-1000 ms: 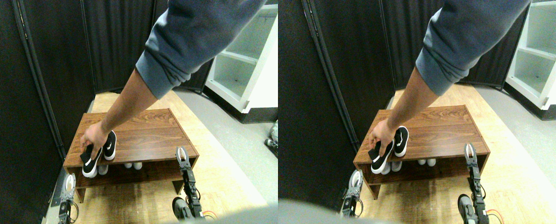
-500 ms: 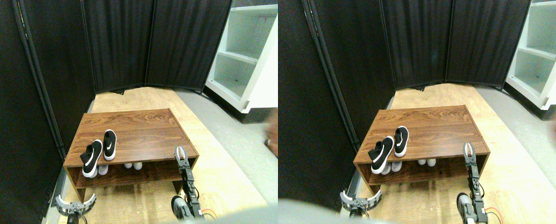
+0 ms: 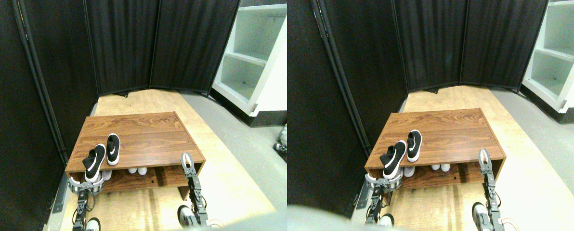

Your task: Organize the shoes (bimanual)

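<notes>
Two black shoes with white soles lie on top of the low wooden rack [image 3: 147,132]. The front black shoe [image 3: 94,163] pokes over the rack's front left edge, and the other black shoe [image 3: 113,149] lies just behind it to the right. Pale shoes [image 3: 137,170] show their toes in the lower shelf, with another pale toe [image 3: 106,174] under the front black shoe. My left gripper [image 3: 85,185] is open, spread wide just below the overhanging black shoe. My right gripper [image 3: 187,161] stands upright at the rack's front right corner, holding nothing I can see.
A black folding screen [image 3: 123,48] closes off the left and back. A white shelving unit [image 3: 253,62] stands at the back right. A small dark object [image 3: 282,142] sits at the right edge on the grey floor.
The person's arm, which was setting a black shoe on the rack, has left the view. My left gripper turned to show its spread jaws, dipped low, then rose to the rack's front left edge.
</notes>
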You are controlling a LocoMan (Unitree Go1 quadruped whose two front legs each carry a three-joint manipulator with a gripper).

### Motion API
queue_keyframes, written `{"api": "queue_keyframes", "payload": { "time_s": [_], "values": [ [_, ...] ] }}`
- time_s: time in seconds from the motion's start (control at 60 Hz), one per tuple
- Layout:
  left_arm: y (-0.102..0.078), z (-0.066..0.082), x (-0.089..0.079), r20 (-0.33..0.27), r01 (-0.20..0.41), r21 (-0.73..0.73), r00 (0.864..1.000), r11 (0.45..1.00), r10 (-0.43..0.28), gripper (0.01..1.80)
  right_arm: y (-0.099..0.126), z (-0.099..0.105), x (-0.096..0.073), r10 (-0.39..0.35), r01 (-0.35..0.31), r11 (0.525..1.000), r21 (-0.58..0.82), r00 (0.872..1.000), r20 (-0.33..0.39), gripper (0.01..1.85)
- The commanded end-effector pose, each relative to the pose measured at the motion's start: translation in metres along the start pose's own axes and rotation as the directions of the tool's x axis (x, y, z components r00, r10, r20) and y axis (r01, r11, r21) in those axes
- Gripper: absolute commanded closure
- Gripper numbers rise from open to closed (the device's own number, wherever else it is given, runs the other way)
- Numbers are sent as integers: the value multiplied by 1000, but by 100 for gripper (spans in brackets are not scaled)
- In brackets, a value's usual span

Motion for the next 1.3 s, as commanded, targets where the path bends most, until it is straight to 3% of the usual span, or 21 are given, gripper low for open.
{"api": "queue_keyframes", "payload": {
  "time_s": [0.017, 0.183, 0.317, 0.467, 0.85, 1.033, 1.3],
  "values": [
    [1, -1, 9, 19, 16, -27, 1000, 1000, -15, 49, 14, 8, 1, 70, -70, 998, 1, 997, 37, 181],
    [3, -6, 23, 13, 8, -28, 1000, 1000, -8, 50, 17, 11, -2, 74, -74, 997, -8, 997, 32, 182],
    [1, -7, 30, -27, 5, -2, 1000, 1000, -5, 38, 16, 13, -4, 67, -68, 997, 23, 997, 43, 183],
    [0, -12, 40, -45, 10, -8, 999, 1000, -10, 46, 16, 16, -6, 78, -78, 997, 9, 996, 40, 181],
    [-1, -19, 54, -67, -10, -7, 998, 1000, 10, 44, 14, 21, -11, 73, -75, 997, 23, 996, 50, 180],
    [-3, -20, 46, -62, -4, 5, 998, 1000, 4, 43, 13, 23, -11, 95, -96, 995, 20, 994, 52, 183],
    [-13, -11, 8, -60, 45, 29, 997, 999, -44, 38, 10, 26, -8, 97, -99, 995, 23, 994, 54, 177]
  ]
}}
